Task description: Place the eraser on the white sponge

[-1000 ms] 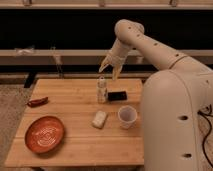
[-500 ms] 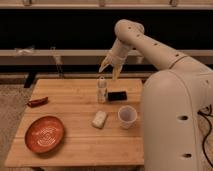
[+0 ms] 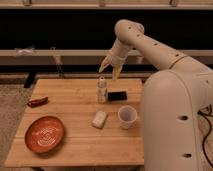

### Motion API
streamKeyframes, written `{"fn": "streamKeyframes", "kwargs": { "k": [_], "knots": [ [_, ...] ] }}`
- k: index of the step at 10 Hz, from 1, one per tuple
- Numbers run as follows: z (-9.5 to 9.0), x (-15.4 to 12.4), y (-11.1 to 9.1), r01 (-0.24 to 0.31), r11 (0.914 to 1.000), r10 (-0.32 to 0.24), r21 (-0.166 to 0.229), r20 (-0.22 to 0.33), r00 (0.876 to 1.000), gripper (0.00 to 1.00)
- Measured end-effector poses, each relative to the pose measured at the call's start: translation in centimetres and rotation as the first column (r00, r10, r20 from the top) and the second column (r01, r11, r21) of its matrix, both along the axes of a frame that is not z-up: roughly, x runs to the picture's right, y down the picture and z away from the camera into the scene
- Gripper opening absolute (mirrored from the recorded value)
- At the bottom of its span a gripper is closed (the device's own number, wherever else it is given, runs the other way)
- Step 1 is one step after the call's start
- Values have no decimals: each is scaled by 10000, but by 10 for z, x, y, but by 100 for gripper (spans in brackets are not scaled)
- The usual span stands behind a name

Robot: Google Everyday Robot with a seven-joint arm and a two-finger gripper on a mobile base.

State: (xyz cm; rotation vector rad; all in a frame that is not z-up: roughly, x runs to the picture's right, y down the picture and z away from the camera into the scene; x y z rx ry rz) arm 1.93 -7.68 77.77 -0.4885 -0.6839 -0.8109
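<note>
The eraser (image 3: 117, 95) is a flat black block lying on the wooden table (image 3: 70, 145), just right of an upright white bottle (image 3: 102, 90). The white sponge (image 3: 99, 119) lies nearer the front, below the bottle and left of a translucent cup (image 3: 127, 116). My gripper (image 3: 110, 69) hangs in the air above the bottle and the eraser, fingers pointing down and spread apart, holding nothing.
An orange-red plate (image 3: 45, 133) sits at the table's front left. A dark red object (image 3: 37, 102) lies at the left edge. My arm's large white body (image 3: 175, 115) fills the right side. A dark shelf runs behind the table.
</note>
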Motion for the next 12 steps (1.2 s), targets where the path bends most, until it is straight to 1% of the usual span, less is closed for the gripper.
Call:
{"fn": "streamKeyframes", "kwargs": {
  "k": [6, 7, 9, 10, 11, 12],
  "knots": [
    [0, 0, -1, 12, 10000, -12, 25, -19, 10000, 62],
    [3, 3, -2, 87, 10000, -86, 34, -246, 9997, 62],
    [21, 2, 1, 327, 9994, -333, -90, -800, 9962, 62],
    [39, 6, 8, 402, 9989, -431, -250, -1307, 9905, 62],
    [55, 13, 12, 337, 9987, -401, -373, -1866, 9816, 62],
    [65, 17, 14, 261, 9987, -353, -426, -2310, 9723, 62]
  ]
}}
